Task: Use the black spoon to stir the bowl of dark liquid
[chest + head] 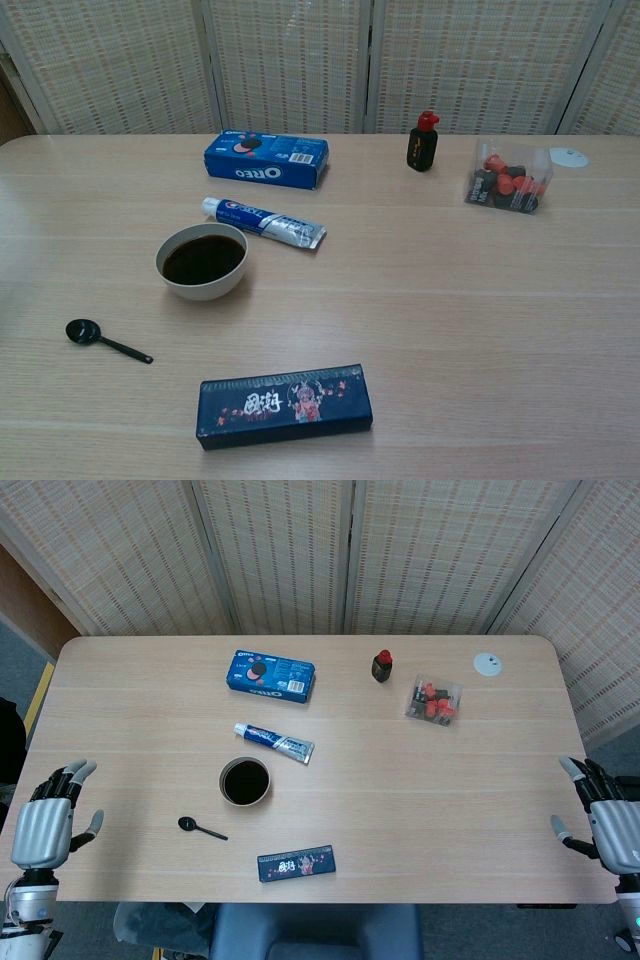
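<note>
Looking down from the head view, we see the left robot hand hanging at the tabletop's near left edge, fingers spread and holding nothing. The right robot hand sits at the near right edge, fingers likewise apart and empty. The bowl of dark liquid stands left of centre, and the black spoon lies just in front of it, apart from both hands.

Switching to the chest view, we lose sight of both hands. The spoon lies flat, scoop toward the left. The bowl stands behind it, with a toothpaste tube and an Oreo box beyond. A dark patterned box lies nearest us.
</note>
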Tool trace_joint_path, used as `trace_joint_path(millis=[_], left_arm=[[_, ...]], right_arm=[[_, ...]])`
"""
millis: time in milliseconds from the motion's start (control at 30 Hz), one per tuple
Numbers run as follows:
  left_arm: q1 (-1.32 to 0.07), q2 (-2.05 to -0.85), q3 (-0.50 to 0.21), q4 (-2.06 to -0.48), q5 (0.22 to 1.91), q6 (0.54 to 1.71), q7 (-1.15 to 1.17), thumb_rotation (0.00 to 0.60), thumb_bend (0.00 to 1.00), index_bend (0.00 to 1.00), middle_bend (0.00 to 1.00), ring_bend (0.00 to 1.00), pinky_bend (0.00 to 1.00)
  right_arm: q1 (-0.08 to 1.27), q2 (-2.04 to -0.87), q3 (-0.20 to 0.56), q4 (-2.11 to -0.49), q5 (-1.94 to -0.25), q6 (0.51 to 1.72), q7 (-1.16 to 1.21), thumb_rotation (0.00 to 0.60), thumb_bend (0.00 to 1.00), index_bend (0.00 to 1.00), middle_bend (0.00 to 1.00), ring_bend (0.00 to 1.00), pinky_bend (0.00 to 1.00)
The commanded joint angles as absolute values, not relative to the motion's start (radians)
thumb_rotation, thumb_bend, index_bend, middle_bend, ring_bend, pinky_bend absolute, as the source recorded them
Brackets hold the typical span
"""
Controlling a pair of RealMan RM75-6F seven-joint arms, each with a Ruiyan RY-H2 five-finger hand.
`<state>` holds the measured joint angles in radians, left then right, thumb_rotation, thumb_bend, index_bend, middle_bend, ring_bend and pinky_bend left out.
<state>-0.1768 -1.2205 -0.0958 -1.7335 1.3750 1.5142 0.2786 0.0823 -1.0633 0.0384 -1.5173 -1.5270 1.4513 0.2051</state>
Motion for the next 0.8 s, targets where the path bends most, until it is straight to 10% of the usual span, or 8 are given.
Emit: trace_joint_path(millis=[33,800], left_arm=[[-0.173,-1.225,-0.093,-1.732,1.381,1.517,0.283,0.600,0.33,0.17,0.15,0.15,0.26],[-0.268,-1.238,-0.043,-1.639,1.591,1.412,0.379,0.600,0.33,0.21,0.19,0.23,0.30]], right_arm=[[0.081,-1.062,0.038,-1.518,-1.530,1.455,0.205,0.600,0.36,0.00,0.10,0.00,0.13],[0.074,-1.057,0.038,-1.518,-1.538,1.469,0.211,0.600,0.36,0.00,0.10,0.00,0.13]])
